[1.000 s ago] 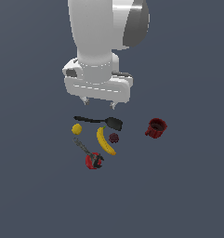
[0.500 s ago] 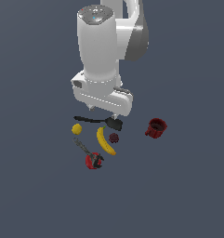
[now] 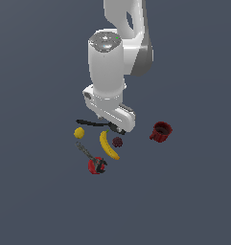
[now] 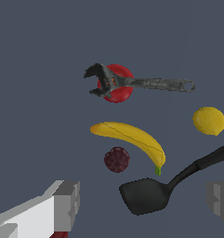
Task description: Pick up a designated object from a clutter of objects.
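The designated object, a small dark maroon bumpy fruit (image 3: 117, 141), lies in the clutter of objects beside a yellow banana (image 3: 108, 146). My gripper (image 3: 116, 128) hangs just above and behind it, over the head of the black spatula (image 3: 90, 123). In the wrist view the fruit (image 4: 116, 159) lies between the banana (image 4: 132, 137) and the spatula (image 4: 146, 195). My gripper (image 4: 143, 200) is open, its grey fingers (image 4: 67, 204) set wide apart with nothing held between them.
A yellow lemon (image 3: 79, 133) sits on the exterior view's left, a red mug (image 3: 160, 131) on its right. A grey wrench across a round red fruit lies in front of the banana. The wrist view also shows the tool (image 4: 114, 82) and lemon (image 4: 209, 121).
The arm has come down toward the clutter and shifted to the exterior view's right; the hand now hides part of the spatula. The objects have not moved.
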### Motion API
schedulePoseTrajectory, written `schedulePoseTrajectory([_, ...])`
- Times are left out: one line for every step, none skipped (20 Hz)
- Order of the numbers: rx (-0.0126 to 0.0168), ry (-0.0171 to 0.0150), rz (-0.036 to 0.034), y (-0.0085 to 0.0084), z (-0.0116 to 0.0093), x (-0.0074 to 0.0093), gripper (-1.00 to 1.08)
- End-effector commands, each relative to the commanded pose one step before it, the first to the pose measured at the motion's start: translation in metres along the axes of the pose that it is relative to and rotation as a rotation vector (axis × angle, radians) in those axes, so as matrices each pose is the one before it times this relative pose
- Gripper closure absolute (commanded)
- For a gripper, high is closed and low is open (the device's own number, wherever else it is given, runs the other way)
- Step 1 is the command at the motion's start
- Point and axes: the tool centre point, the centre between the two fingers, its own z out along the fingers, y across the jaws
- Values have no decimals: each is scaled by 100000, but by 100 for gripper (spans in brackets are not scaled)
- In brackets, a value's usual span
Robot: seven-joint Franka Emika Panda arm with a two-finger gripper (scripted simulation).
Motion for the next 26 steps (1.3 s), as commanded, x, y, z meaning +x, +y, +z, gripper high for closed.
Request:
schedulePoseTrajectory([62, -94, 6226, -193, 1073, -204, -92])
schedulePoseTrajectory([11, -44, 2429, -63, 423, -91, -92])
schedulePoseTrajectory([9, -43, 2431, -57, 422, -95, -92])
schedulePoseTrajectory([6, -42, 2432, -51, 421, -99, -92])
schedulePoseTrajectory([3, -40, 2433, -46, 420, -102, -92])
schedulePoseTrajectory([0, -38, 2434, -39, 419, -105, -92])
schedulePoseTrajectory([-2, -36, 2436, -33, 418, -108, -92])
schedulePoseTrajectory([-5, -34, 2437, -27, 417, -111, -92])
schedulePoseTrajectory([-7, -32, 2438, -20, 415, -113, -92])
schedulePoseTrajectory([-10, -30, 2439, -14, 414, -115, -92])
schedulePoseTrajectory([-12, -27, 2440, -7, 413, -117, -92])
schedulePoseTrajectory([-14, -25, 2441, 0, 412, -118, -92])
schedulePoseTrajectory([-16, -22, 2442, 6, 410, -120, -92])
schedulePoseTrajectory([-18, -20, 2443, 13, 409, -120, -92])
schedulePoseTrajectory([-20, -17, 2444, 20, 407, -121, -92])
schedulePoseTrajectory([-22, -14, 2445, 27, 406, -121, -92])
schedulePoseTrajectory([-23, -11, 2445, 34, 405, -122, -92])
schedulePoseTrajectory([-24, -8, 2447, 41, 403, -121, -92])
schedulePoseTrajectory([-26, -5, 2447, 47, 401, -121, -92])
schedulePoseTrajectory([-27, -2, 2448, 54, 400, -120, -92])
schedulePoseTrajectory([-28, 2, 2449, 61, 398, -119, -92])
schedulePoseTrajectory([-28, 5, 2449, 68, 396, -118, -92])
schedulePoseTrajectory([-29, 8, 2450, 75, 395, -116, -92])
schedulePoseTrajectory([-30, 12, 2450, 81, 393, -114, -92])
schedulePoseTrajectory([-29, 15, 2415, 86, 385, -110, -92])
schedulePoseTrajectory([-28, 18, 2296, 88, 365, -102, -92])
